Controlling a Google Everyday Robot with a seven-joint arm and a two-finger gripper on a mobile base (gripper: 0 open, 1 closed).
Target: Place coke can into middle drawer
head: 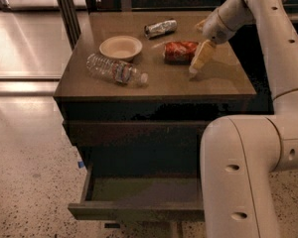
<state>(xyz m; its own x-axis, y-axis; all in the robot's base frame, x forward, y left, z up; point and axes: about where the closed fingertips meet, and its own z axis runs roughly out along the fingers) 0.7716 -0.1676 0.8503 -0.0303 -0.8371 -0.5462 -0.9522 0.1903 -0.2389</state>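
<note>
The coke can (179, 51) lies on its side on the cabinet top, right of the middle, red-orange with white markings. My gripper (197, 62) hangs down from the arm at the upper right. It sits just right of the can, close beside its right end, with its tip near the cabinet top. The middle drawer (135, 211) is pulled open low on the cabinet front. Its greyish floor shows with nothing in it. The robot's white arm body covers the drawer's right part.
A pale bowl (120, 47) stands left of the coke can. A clear plastic bottle (115, 70) lies in front of the bowl. A silver-and-dark can (160, 28) lies at the back. The cabinet top (223, 83) ends at its right edge near the arm.
</note>
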